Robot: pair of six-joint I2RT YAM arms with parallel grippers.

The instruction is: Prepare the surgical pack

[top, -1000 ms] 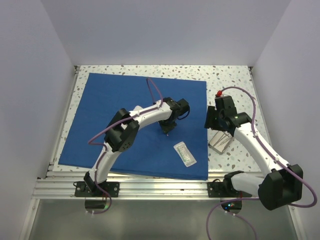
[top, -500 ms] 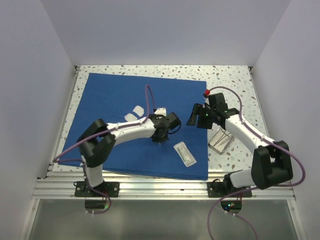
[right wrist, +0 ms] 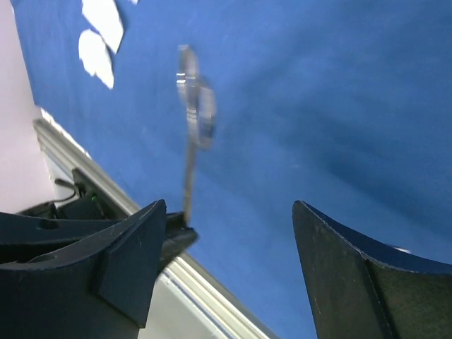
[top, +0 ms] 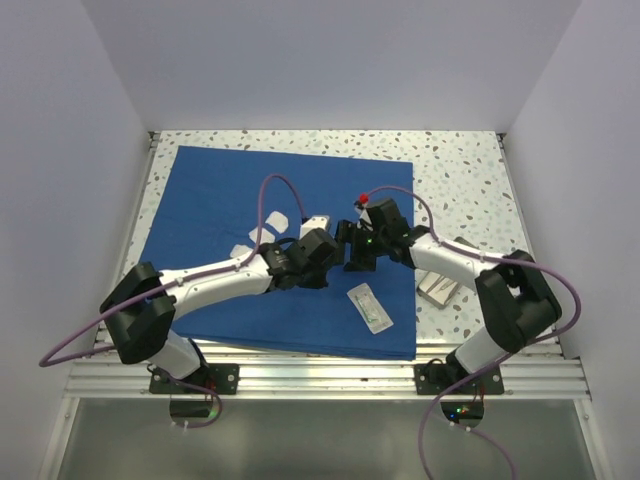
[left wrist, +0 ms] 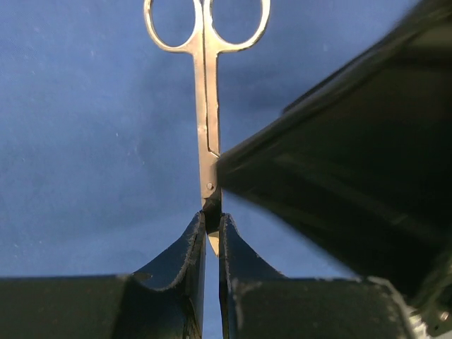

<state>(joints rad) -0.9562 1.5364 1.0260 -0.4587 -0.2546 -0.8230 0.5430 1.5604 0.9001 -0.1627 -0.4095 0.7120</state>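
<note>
Scissors (left wrist: 207, 106) of bright steel are pinched by their blades, just past the pivot, between the two fingers of the left gripper (left wrist: 212, 220). Its jaws stand almost closed, with only the thin metal between them. The ring handles point away from that gripper, out over the drape (top: 220, 200); whether they touch the cloth cannot be told. The right gripper (right wrist: 226, 212) has its jaws spread wide and holds nothing. In its own wrist view the scissors stand blurred between its two fingers, nearer the left one. In the left wrist view its dark body crowds in from the right and overlaps the blades near the pivot. From above, both grippers are nose to nose over the drape, a little right of its middle.

The drape, royal blue, lies spread flat on the speckled table (top: 460, 170), covering most of its left and middle. White gauze squares (top: 278, 218) lie on the cloth just behind the left arm's wrist. A clear packet (top: 370, 308) lies on the drape near its front right corner, close in front of the grippers but apart from them. The small silver tray (top: 438, 287) sits on the bare table just off the drape's right edge, partly hidden under the right arm
</note>
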